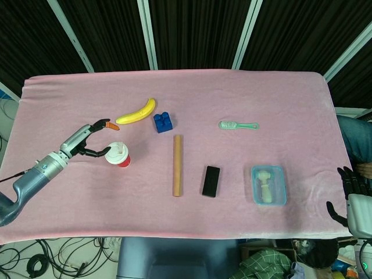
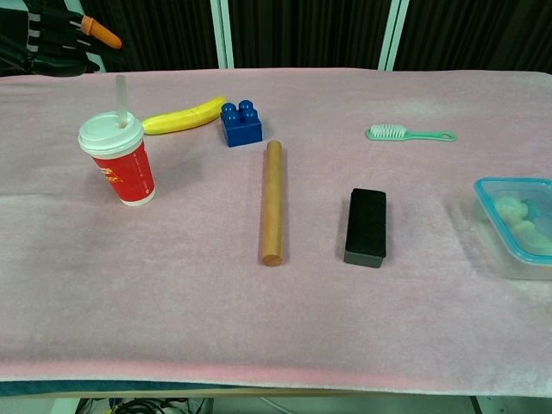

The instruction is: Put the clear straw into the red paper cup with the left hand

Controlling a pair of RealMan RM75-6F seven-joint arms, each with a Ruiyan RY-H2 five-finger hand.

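Observation:
The red paper cup (image 2: 120, 164) with a white lid stands upright at the left of the pink table; in the head view the cup (image 1: 119, 156) sits below the banana. The clear straw (image 2: 122, 91) stands upright through the lid, with nothing touching it. My left hand (image 1: 87, 141) hovers just left of the cup, fingers spread and holding nothing; in the chest view the left hand (image 2: 53, 39) is raised at the top left corner, above and behind the cup. My right hand (image 1: 350, 193) hangs off the table's right front corner, fingers apart and empty.
A yellow banana (image 1: 136, 111) and a blue brick (image 1: 163, 122) lie just behind the cup. A wooden rod (image 1: 176, 165), a black block (image 1: 211, 181), a green brush (image 1: 237, 125) and a clear box (image 1: 268, 185) with a white item lie to the right.

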